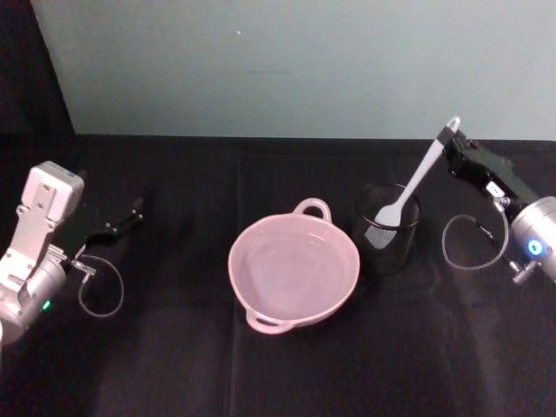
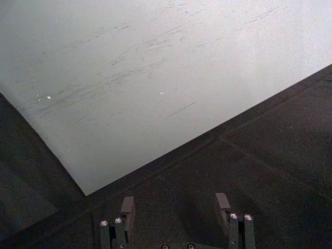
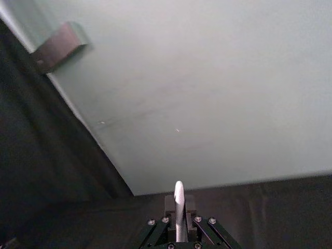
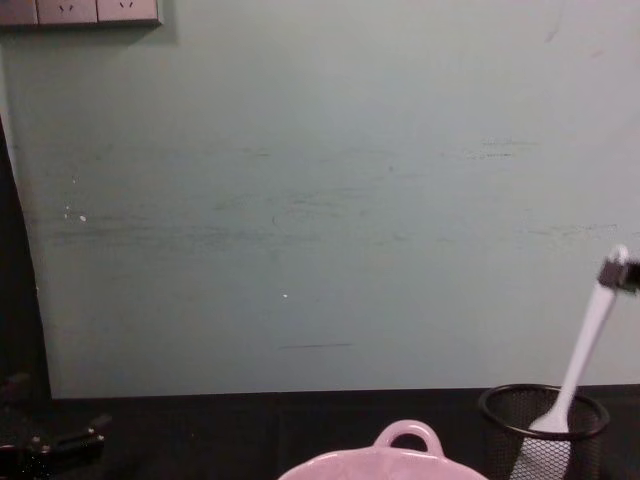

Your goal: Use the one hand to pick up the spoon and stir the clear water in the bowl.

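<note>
There are two grippers, one long slim white plastic spoon (image 1: 417,178), one pale pink round bowl (image 1: 248,256) and one black wire-mesh cup (image 1: 387,248) over the black table (image 1: 174,365). The spoon leans tilted, with its broad flat end down inside the cup, just right of the bowl. The right gripper (image 1: 452,139) is clamped on the handle tip; the right wrist view shows the handle pinched between its jaws. The left gripper (image 1: 130,213) lies well apart at the table's left, and the left wrist view shows its jaws spread. The head view shows two loop handles on the bowl's rim, the chest view one.
</note>
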